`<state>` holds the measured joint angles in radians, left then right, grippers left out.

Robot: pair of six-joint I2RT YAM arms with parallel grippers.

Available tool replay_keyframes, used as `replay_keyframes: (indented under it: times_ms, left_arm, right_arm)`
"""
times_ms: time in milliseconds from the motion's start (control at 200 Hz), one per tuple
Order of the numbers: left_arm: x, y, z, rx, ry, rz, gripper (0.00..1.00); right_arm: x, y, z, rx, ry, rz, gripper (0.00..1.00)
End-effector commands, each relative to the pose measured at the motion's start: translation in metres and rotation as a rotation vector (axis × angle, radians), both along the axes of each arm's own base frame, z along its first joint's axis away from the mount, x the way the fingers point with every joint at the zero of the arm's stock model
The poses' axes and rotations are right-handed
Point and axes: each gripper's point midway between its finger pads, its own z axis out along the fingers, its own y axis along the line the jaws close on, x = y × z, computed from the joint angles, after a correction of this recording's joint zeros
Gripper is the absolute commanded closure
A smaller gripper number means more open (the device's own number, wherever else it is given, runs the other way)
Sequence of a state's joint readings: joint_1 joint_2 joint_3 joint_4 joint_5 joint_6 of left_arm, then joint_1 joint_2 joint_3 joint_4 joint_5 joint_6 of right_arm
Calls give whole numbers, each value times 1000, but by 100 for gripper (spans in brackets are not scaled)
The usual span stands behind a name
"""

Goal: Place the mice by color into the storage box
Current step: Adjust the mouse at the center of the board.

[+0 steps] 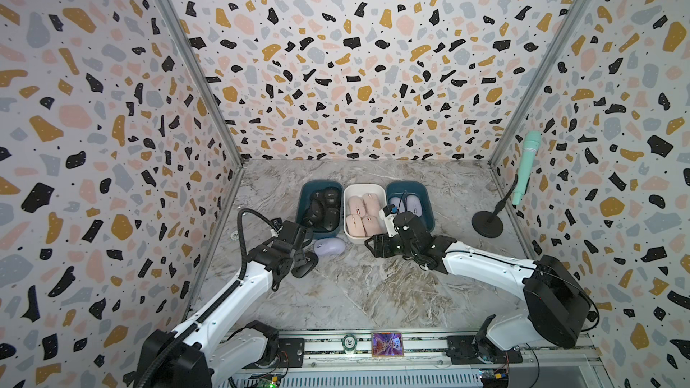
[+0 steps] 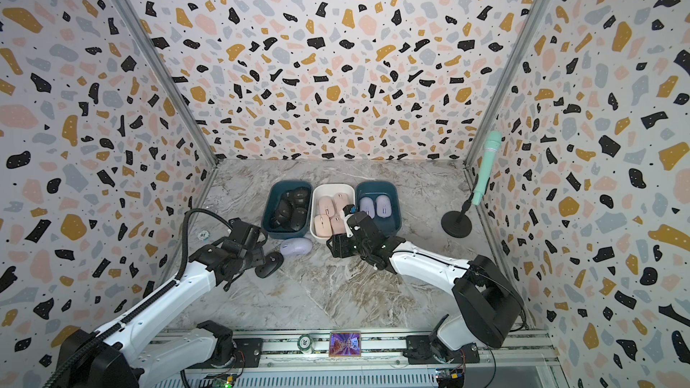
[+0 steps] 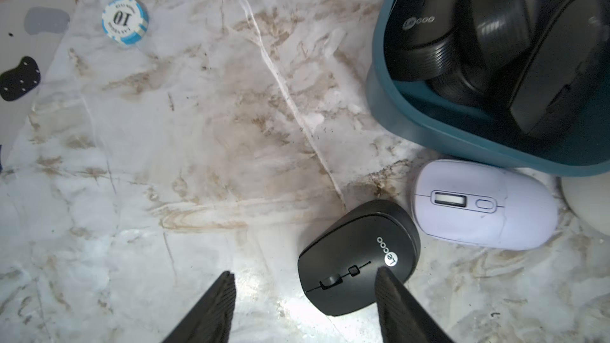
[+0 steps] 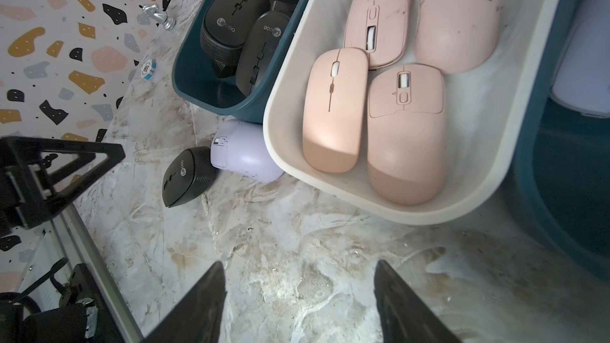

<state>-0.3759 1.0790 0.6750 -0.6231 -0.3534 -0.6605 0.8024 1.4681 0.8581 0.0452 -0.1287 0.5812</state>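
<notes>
Our left end effector [image 3: 304, 272] stands open and holds nothing. One finger hangs over the top of a black mouse [image 3: 356, 259] lying on the table [image 3: 198, 160], and the other hangs over bare marble beside it, so the jaws do not yet straddle the mouse. Just beside that mouse, perhaps touching it, a lavender mouse [image 3: 482, 206] also lies on the table, close against the front of the teal bin [image 3: 429, 140] that holds several black mice [image 3: 495, 28].

Our right end effector [image 4: 299, 263] is open and empty too, over bare table in front of the white bin [image 4: 429, 216]. That bin holds four pink mice [image 4: 336, 110]. Next to it, the other teal bin [image 2: 390, 223] holds two lavender mice [image 2: 383, 206].

We judge the sorting nearly done, since each bin holds only one color and we see no pink mouse outside. Two mice remain on the table. The black one belongs with the black mice in the bin right behind it. The lavender one has to cross to the other teal bin, on the far side of the white bin.
</notes>
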Motion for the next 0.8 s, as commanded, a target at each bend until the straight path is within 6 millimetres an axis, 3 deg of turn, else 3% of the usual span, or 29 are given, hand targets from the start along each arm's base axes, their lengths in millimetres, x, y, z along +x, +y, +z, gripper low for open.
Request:
replay_keyframes:
  times_ms: [0, 120, 355, 636, 796]
  left_arm:
    - [13, -6, -7, -48, -39, 31, 36]
    - [17, -4, -21, -19, -9, 46, 38]
    - [17, 25, -38, 83, 17, 117, 40]
    - [7, 24, -64, 91, 104, 77, 41]
    - [2, 18, -68, 48, 112, 67, 41]
  right_arm:
    - [7, 7, 23, 40, -42, 10, 28]
    - [7, 7, 24, 45, -40, 8, 28]
    - [8, 8, 28, 64, -47, 3, 28]
    - [9, 8, 27, 58, -49, 2, 28]
    - [9, 9, 25, 56, -44, 2, 28]
